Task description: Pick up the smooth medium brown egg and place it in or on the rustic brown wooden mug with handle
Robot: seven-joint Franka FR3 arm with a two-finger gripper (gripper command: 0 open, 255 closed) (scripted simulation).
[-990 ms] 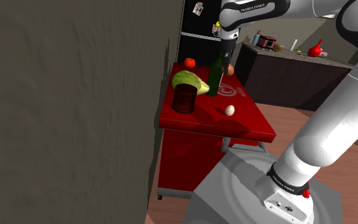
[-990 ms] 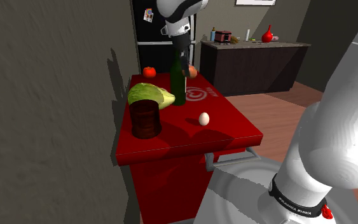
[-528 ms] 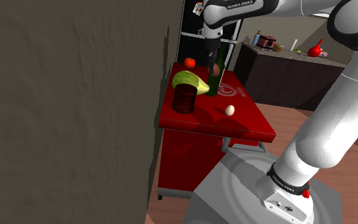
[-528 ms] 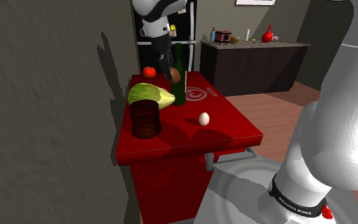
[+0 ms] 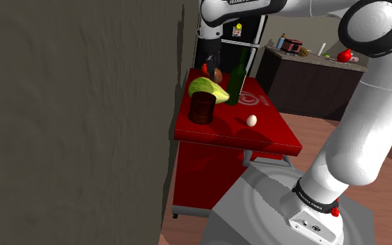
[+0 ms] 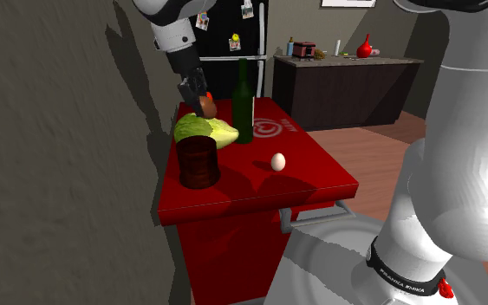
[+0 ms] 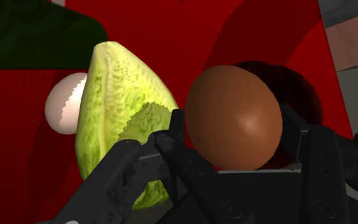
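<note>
Wrist view: gripper [image 7: 234,137] is clamping the brown egg [image 7: 233,118] between both fingers, hanging over the cabbage [image 7: 123,114]. The dark mug [image 5: 202,108] is standing near the cabbage on the red table [image 5: 271,132].

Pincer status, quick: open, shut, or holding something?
Pincer: closed, holding the brown egg between its fingers.

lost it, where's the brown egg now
The brown egg is clasped in the fingers, in the air above the cabbage, left of the green bottle in the shoulder view.
</note>
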